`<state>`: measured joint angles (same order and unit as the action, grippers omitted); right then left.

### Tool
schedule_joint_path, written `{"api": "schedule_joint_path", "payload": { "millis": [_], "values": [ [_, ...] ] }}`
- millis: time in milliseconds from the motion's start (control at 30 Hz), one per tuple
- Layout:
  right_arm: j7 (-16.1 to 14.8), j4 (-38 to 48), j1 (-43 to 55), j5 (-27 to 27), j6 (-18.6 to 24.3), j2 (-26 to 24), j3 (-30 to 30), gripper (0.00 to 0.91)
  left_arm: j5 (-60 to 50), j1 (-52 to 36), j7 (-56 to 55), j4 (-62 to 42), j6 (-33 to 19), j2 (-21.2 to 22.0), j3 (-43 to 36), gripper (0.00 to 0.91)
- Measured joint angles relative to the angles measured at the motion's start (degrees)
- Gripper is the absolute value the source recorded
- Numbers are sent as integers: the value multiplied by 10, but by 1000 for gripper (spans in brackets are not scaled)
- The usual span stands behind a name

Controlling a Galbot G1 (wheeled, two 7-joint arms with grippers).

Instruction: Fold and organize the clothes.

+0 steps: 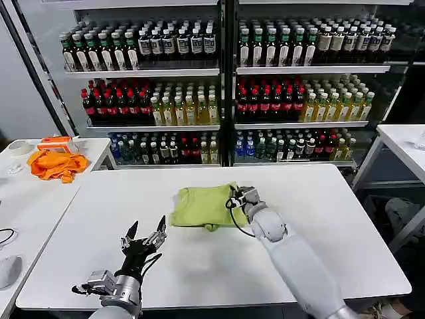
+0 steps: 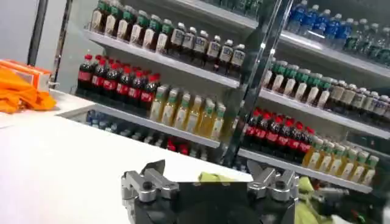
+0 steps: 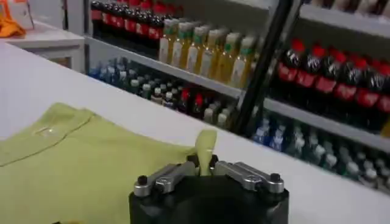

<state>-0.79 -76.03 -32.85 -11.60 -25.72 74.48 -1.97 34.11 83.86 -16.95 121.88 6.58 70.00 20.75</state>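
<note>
The clothes are one lime yellow-green T-shirt [image 1: 204, 206], lying folded into a compact rectangle on the middle of the white table [image 1: 319, 199]. My right gripper [image 1: 236, 197] sits at the shirt's right edge and is opening to let go of a pinch of its fabric; in the right wrist view a tongue of green cloth [image 3: 205, 148] sticks up between the opening fingers [image 3: 206, 165]. My left gripper [image 1: 145, 234] hovers over the near left part of the table, a hand's width short of the shirt, open and empty [image 2: 207, 178]. The T-shirt [image 2: 214, 177] shows beyond it.
Shelves of bottled drinks [image 1: 219, 86] stand behind the table. A side table at the left [image 1: 26, 199] carries an orange cloth [image 1: 58, 163] and an orange box [image 1: 56, 142]. Another white table [image 1: 402, 143] stands at the right. Bare tabletop lies around the shirt.
</note>
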Motion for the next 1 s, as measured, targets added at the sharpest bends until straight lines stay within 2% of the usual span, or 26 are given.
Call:
{"api": "schedule_joint_path", "payload": {
  "millis": [167, 333, 500, 733, 1000],
  "values": [
    [-24, 36, 24, 33, 33, -2, -3, 907, 1, 0, 0, 1, 0, -2, 2, 907],
    [-23, 42, 23, 50, 61, -9, 8, 907, 1, 3, 0, 4, 0, -4, 3, 907],
    [14, 8, -11, 42, 84, -14, 37, 907, -1, 0, 0, 5, -2, -4, 3, 907],
    [73, -110, -114, 20, 109, -26, 105, 907, -25, -2, 4, 5, -5, -11, 0, 907],
    [99, -275, -297, 15, 134, -19, 202, 907, -67, 1, 14, 7, -10, -12, -5, 907]
  ]
}}
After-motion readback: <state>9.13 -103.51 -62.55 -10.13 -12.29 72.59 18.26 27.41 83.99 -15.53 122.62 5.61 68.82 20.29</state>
